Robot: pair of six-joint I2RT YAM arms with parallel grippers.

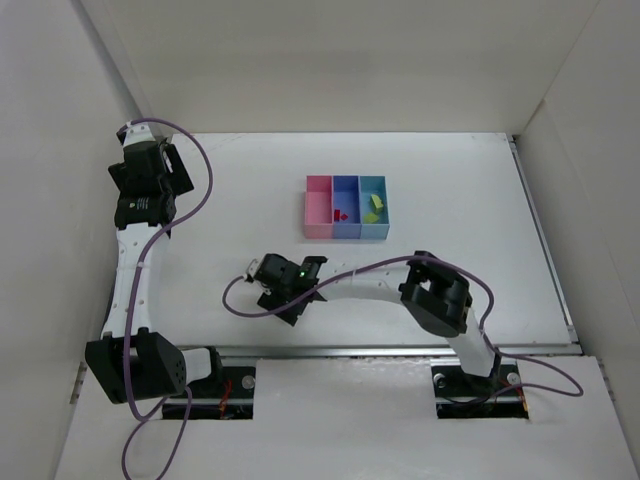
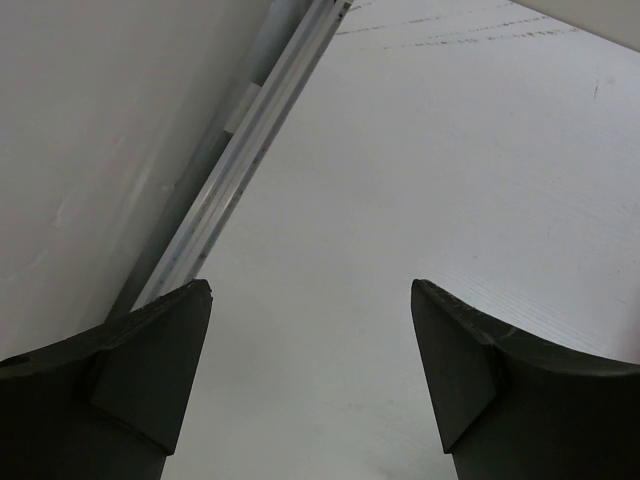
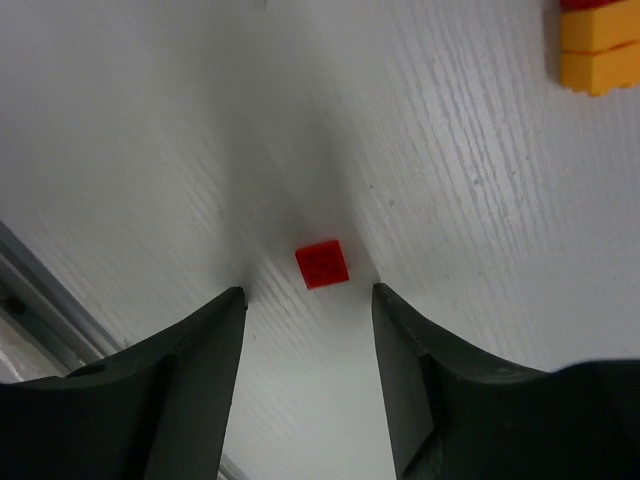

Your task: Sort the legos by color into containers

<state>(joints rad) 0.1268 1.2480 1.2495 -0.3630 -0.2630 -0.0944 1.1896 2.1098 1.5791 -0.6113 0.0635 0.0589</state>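
Note:
A tiny red brick (image 3: 322, 264) lies flat on the white table just beyond my right gripper's (image 3: 308, 290) open fingertips, in line with the gap between them and touching neither. An orange brick (image 3: 598, 45) with a red one against it shows at the top right of the right wrist view. In the top view the right gripper (image 1: 284, 304) is low over the table's near middle and hides these bricks. The tray (image 1: 345, 178) of pink, blue and cyan bins stands further back. The blue bin holds a red brick (image 1: 340, 214); the cyan bin holds yellow-green bricks (image 1: 373, 206). My left gripper (image 1: 178, 166) is open and empty at the far left.
White walls enclose the table on the left, back and right. A metal rail (image 2: 250, 150) runs along the left wall close to the left gripper (image 2: 310, 285). Another rail edge (image 3: 50, 290) lies near the right gripper, along the table's front.

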